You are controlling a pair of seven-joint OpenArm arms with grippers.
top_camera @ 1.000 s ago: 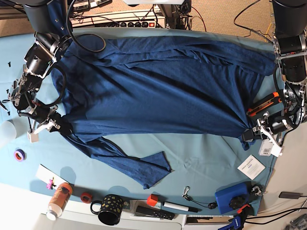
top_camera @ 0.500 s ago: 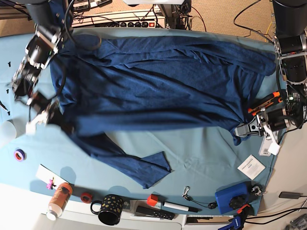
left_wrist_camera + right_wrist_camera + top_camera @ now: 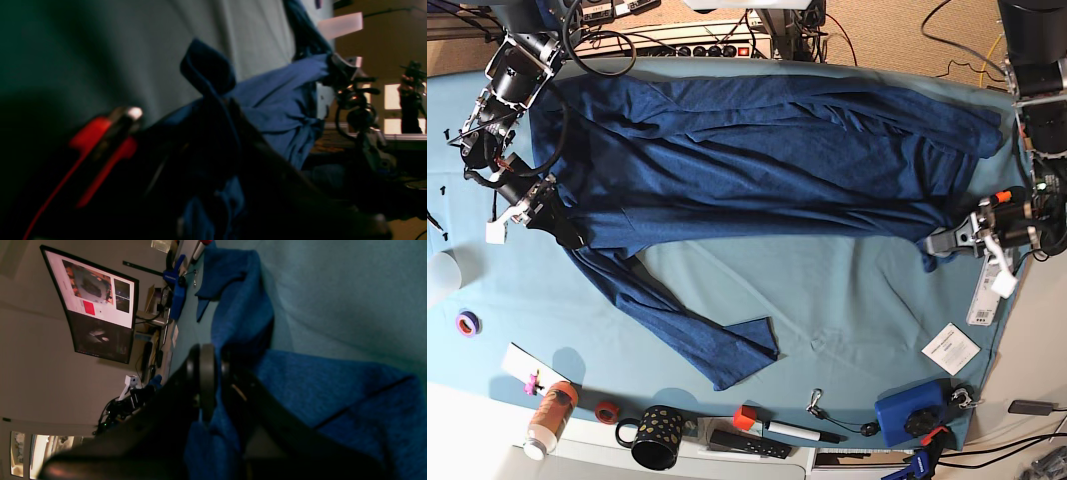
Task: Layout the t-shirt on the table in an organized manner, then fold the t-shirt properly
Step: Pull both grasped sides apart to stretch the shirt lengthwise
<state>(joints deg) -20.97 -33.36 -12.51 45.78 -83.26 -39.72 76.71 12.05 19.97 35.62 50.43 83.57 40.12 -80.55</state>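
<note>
The t-shirt [image 3: 757,150] lies stretched lengthwise across the far half of the desk [image 3: 847,320], with one sleeve [image 3: 697,335] trailing down toward the near edge and long ridges running along the body. It is soft, light, limp cloth: it sags, bunches and folds over itself wherever it is not pulled taut, so it likely slides easily on the smooth teal cover and will not keep a shape by itself.

The right gripper [image 3: 545,208] is clenched on the t-shirt at the corner where the sleeve joins the body; the right wrist view shows blue fabric pinched between its dark jaws. The left gripper [image 3: 952,240] is clamped on a gathered tuft at the opposite end, which droops past the jaws in the left wrist view.

Hems, corners and seams look like the best places to take hold, since a pinch mid-panel would probably lift only a tent of cloth. Both pinches hold bunched layers, so smoothing likely needs fresh holds.
</note>
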